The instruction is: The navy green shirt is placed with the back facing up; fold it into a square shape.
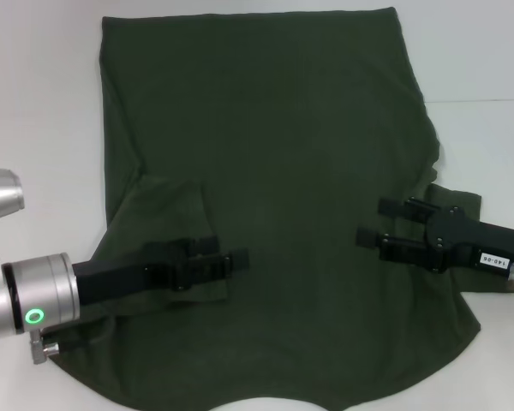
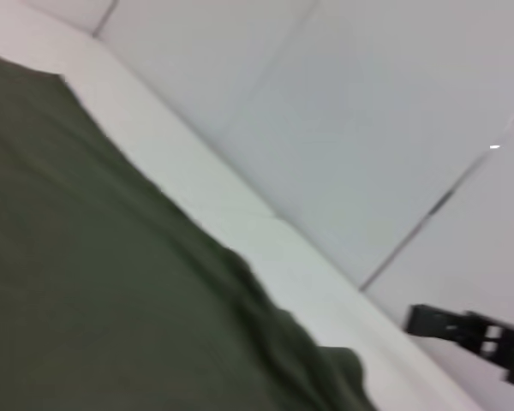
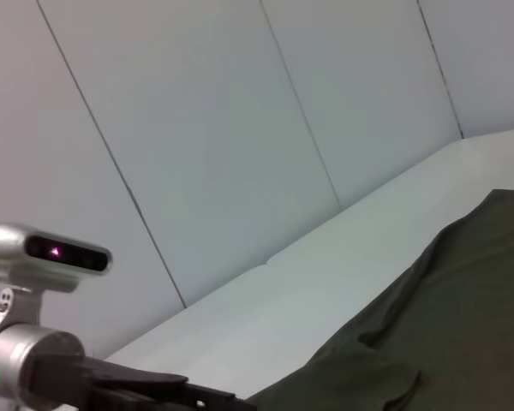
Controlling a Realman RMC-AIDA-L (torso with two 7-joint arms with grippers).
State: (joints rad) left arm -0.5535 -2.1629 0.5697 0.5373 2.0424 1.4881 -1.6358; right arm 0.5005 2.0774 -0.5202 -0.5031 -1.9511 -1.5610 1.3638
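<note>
**Me:** Shirt first. The navy green shirt (image 1: 274, 171) lies spread on the white surface (image 1: 43, 103), filling most of the head view from the top edge down to the bottom, plain side up, no lettering showing. The one sleeve at lower left of the frame looks turned in over the body; I read that as the first fold made. The sleeve at the right edge of the frame, behind my right arm, lies out flat.

**Other:** So how much is left?

**Me:** Most of it, I judge. The right sleeve is not yet turned in, and the long body is not yet doubled over. Nothing square about it yet.

**Other:** Where are your jaws?

**Me:** My left gripper (image 1: 233, 257) sits over the folded sleeve at lower left, jaws spread wide, holding no cloth that I can see. My right gripper (image 1: 379, 221) is over the body at centre right, jaws spread and holding nothing.

**Other:** Anything around that gets in the way?

**Me:** Only pale wall panels (image 3: 240, 128) behind the surface, seen from both wrists. No loose objects are in view. The trouble is the cloth itself: wrinkles run down the right side, and the bottom edge runs out of the head view.
</note>
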